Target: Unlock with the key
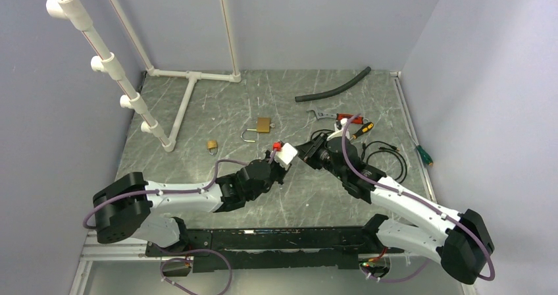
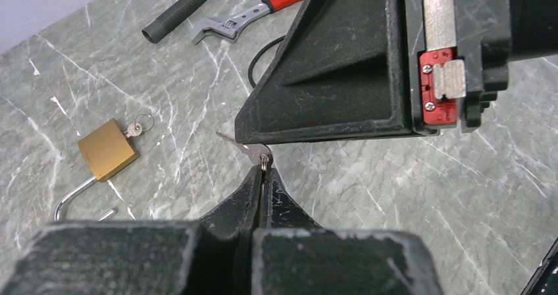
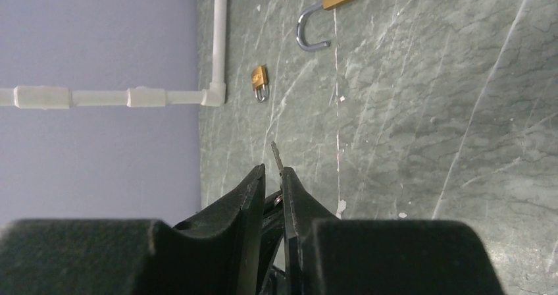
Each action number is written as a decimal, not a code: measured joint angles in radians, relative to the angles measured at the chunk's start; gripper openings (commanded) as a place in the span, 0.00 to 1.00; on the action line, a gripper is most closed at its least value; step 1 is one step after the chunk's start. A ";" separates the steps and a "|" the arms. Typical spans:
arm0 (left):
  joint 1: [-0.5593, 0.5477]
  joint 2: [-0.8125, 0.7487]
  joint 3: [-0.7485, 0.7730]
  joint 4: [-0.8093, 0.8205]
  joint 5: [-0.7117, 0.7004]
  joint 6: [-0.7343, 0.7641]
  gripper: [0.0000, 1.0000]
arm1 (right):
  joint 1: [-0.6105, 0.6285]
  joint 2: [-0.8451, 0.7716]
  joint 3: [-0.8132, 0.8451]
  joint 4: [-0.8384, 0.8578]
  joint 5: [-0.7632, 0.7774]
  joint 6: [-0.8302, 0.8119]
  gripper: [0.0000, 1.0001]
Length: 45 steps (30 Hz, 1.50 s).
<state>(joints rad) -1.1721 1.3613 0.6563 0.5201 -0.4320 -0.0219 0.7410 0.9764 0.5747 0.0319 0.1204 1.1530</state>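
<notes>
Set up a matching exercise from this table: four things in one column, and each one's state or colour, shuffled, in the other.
Things:
1. key
2. large padlock
3. small padlock
4. wrench

States:
A. red handle
B. shackle swung open
C. pinched by the left claw
D. shackle shut

Pairs: 1-C, 2-B, 3-D, 4-A

Robotics lab cell: plain walls (image 1: 316, 18) are enclosing a marbled tabletop (image 1: 276, 206) that is carrying a PVC pipe frame (image 1: 191, 76), wrench (image 1: 319, 116) and hose (image 1: 332, 86).
</notes>
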 measured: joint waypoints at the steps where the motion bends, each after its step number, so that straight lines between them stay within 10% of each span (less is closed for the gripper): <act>1: 0.000 0.003 0.000 0.001 -0.003 0.000 0.00 | 0.000 0.003 0.000 0.000 0.000 0.000 0.18; 31: 0.000 0.009 0.000 0.018 -0.029 -0.001 0.02 | 0.002 0.056 0.000 0.030 -0.018 -0.024 0.00; 38: 0.000 -0.003 -0.005 0.018 -0.015 -0.010 0.67 | 0.002 0.054 -0.001 0.032 -0.022 -0.068 0.00; 45: 0.000 -0.137 -0.015 -0.112 0.062 -0.030 0.76 | 0.005 -0.016 -0.032 0.032 -0.022 -0.137 0.00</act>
<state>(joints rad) -1.1717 1.2243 0.6415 0.4080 -0.3698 -0.0517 0.7460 0.9600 0.5426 0.0635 0.0986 1.0157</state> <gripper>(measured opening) 0.750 0.007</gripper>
